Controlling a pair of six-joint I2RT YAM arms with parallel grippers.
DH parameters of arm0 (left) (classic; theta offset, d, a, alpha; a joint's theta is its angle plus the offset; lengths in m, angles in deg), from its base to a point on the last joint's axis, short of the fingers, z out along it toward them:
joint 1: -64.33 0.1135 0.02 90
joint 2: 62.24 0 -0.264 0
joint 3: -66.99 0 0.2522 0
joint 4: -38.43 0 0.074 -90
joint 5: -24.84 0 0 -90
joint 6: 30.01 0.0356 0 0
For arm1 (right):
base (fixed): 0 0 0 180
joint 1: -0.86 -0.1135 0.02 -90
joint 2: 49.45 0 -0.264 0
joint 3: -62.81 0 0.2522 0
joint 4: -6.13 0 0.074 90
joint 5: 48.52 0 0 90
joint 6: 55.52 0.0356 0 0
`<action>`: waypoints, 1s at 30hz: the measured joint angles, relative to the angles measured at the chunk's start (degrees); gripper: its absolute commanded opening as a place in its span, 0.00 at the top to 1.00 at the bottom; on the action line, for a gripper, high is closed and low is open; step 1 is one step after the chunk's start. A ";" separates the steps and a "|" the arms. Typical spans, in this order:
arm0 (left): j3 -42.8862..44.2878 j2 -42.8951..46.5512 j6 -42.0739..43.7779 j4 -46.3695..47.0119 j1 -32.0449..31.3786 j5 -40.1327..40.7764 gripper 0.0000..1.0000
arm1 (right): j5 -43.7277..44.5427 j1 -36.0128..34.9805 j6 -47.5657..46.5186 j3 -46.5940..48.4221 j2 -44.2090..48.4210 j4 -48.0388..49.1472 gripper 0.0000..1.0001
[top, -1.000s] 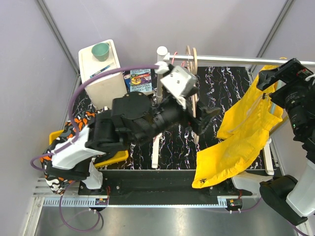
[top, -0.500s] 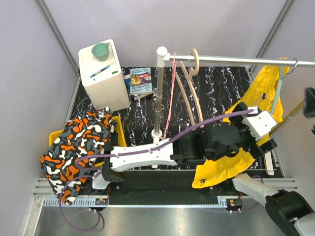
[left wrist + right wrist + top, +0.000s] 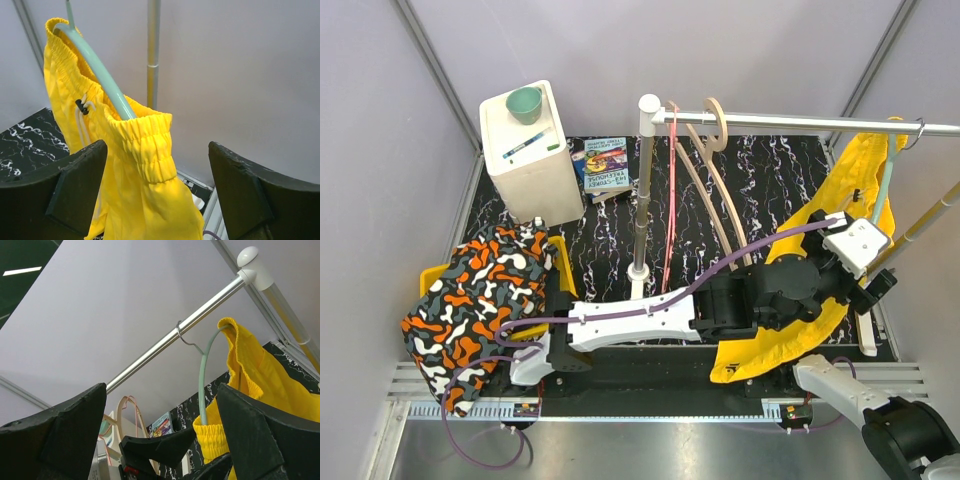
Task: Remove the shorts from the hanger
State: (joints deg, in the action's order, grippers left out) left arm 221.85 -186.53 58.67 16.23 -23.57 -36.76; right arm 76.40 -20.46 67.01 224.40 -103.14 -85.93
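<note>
Our left gripper (image 3: pixel 157 155) holds its fingers wide apart. The yellow shorts (image 3: pixel 145 200) hang just ahead of them on the green hanger (image 3: pixel 100 75), long way down. Our right gripper (image 3: pixel 161 390), also spread wide, sits higher and farther off.

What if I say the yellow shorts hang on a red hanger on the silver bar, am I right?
Not quite. The hanger holding the yellow shorts is pale green, not red, as the left wrist view shows. It does hang on the silver bar.
</note>
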 measured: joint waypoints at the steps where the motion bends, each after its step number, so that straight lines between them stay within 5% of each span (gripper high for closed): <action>1: 0.02 -0.28 0.02 0.17 0.00 0.52 0.12 | -0.17 0.00 -0.17 0.00 0.00 0.00 0.02; 4: 0.02 -1.25 0.22 0.42 0.00 2.27 0.12 | -0.85 0.00 -0.76 0.00 0.00 0.00 0.01; 7: 0.02 -2.27 0.31 0.37 0.24 3.82 0.23 | -1.62 0.00 -1.55 0.00 -0.04 0.00 0.01; 18: -0.02 -2.80 1.18 -2.69 1.25 5.22 0.94 | -3.15 0.00 -4.33 -1.64 -0.37 0.00 0.00; 30: -0.11 0.68 5.66 -6.12 0.28 9.38 1.00 | -6.14 0.00 -4.90 -4.22 -1.84 0.00 0.00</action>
State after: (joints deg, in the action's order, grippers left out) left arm 221.74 -185.85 64.33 10.11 -23.28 -27.38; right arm 70.26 -20.46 62.11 220.18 -104.98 -85.93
